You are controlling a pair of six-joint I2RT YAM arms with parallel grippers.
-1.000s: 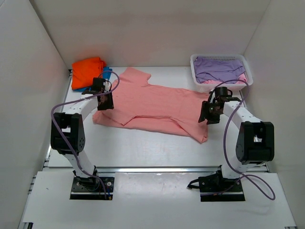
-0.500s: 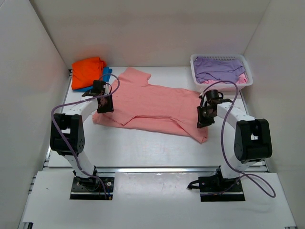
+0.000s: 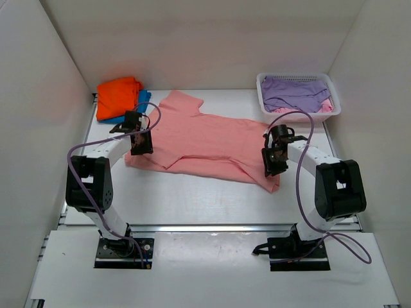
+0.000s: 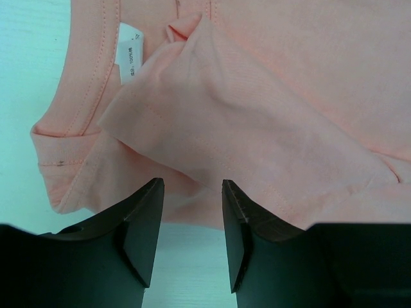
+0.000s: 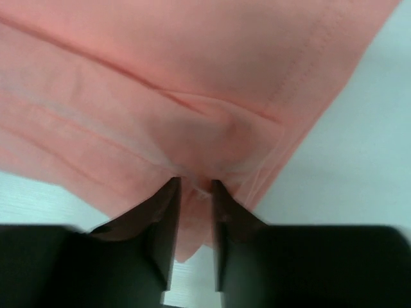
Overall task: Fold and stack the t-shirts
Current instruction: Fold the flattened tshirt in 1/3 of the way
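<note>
White table (image 3: 192,192), one salmon-pink t-shirt (image 3: 205,144) spread, two folded shirts (image 3: 119,96), one basket (image 3: 297,115)

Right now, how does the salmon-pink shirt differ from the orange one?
The salmon-pink shirt lies mostly spread out mid-table; the orange shirt is folded compact in the far left corner. The salmon-pink shirt rests on the table; the orange shirt sits on a blue shirt. Both are plain cloth.

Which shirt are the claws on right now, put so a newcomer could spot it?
On the table, look mid-way between the orange shirt at far left and the basket at far right. The pink shirt lies there. It alone is spread open: the orange one is folded on a blue shirt, the lavender shirt is bundled in the basket.
</note>
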